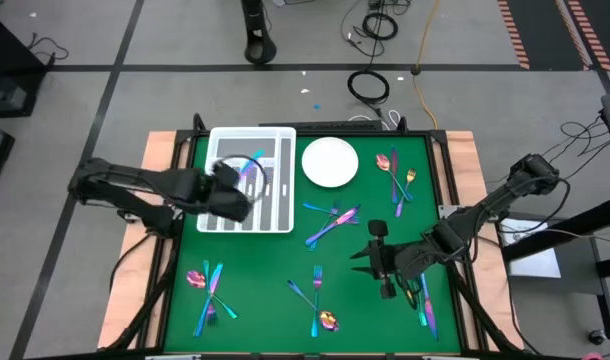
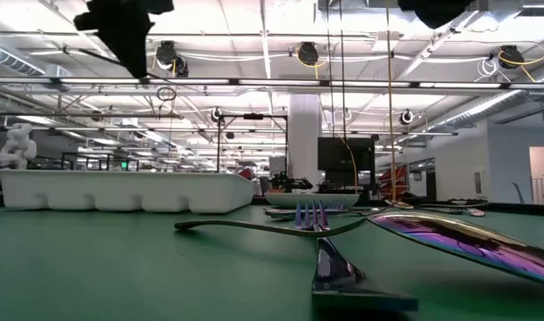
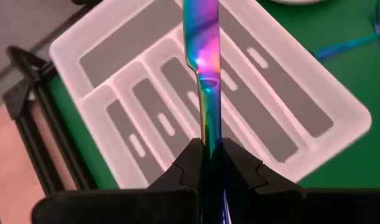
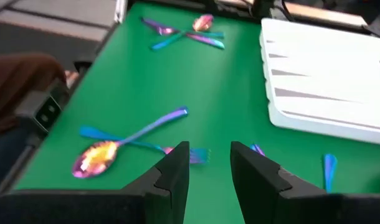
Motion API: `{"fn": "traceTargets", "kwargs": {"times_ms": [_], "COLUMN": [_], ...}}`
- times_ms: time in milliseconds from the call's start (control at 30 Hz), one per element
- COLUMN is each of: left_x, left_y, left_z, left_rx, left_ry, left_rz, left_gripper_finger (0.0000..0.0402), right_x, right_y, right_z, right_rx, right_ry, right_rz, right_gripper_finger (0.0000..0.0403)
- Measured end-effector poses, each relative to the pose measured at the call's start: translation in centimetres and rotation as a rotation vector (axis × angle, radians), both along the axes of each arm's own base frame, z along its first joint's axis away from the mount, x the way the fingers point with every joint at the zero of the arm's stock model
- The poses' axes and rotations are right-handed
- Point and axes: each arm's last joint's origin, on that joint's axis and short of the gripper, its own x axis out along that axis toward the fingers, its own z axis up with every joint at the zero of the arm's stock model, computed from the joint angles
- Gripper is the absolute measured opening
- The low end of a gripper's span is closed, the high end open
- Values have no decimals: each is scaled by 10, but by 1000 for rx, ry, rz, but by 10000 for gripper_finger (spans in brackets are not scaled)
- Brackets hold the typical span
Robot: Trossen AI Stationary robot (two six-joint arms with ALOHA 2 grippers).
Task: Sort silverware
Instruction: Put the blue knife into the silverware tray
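My left gripper hangs over the white divided tray at the far left and is shut on an iridescent knife. The knife shows in the high view as a purple-blue streak above the tray's slots. My right gripper stands open above the green table at the near right, nothing between its fingers. Loose silverware lies flat on the table in several groups: at the far right, in the centre, at the near left and near the front. My left gripper pinches the knife's handle between its two fingers. The fingers slant down from the table's left side and the knife runs on along them, blade end away from the gripper. The knife is lifted clear, above the tray's slots.
A round white plate sits right of the tray at the far edge. A spoon crossed with a fork lies to the left of my right gripper, nearer the front. More pieces lie under the right arm. Bare green table lies between the groups.
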Motion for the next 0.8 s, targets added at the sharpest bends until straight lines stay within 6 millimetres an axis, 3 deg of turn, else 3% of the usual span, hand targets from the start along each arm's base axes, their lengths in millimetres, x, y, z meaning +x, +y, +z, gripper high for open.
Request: {"fn": "traceTargets", "kwargs": {"times_ms": [267,400,600,800], "left_x": [-50,-49,-46,-48], "left_y": [19,20,22,25], "left_z": [-16,-44,-91,-122], "left_rx": [-43,-54,-94,-118], "left_ry": [-161,-277,-283,-317], "left_rz": [237,300,383,516], "left_gripper_finger": [36,40,42,43], "right_x": [3,5,6,7], "right_y": [-15,-24,-47,-65], "right_z": [-6,-11,-35,-48], "right_rx": [-77,-96,-139,-133], "right_ry": [64,96,158,187], "right_rz": [-28,-61,-125,-195], "right_gripper_finger": [105,105,105,105]}}
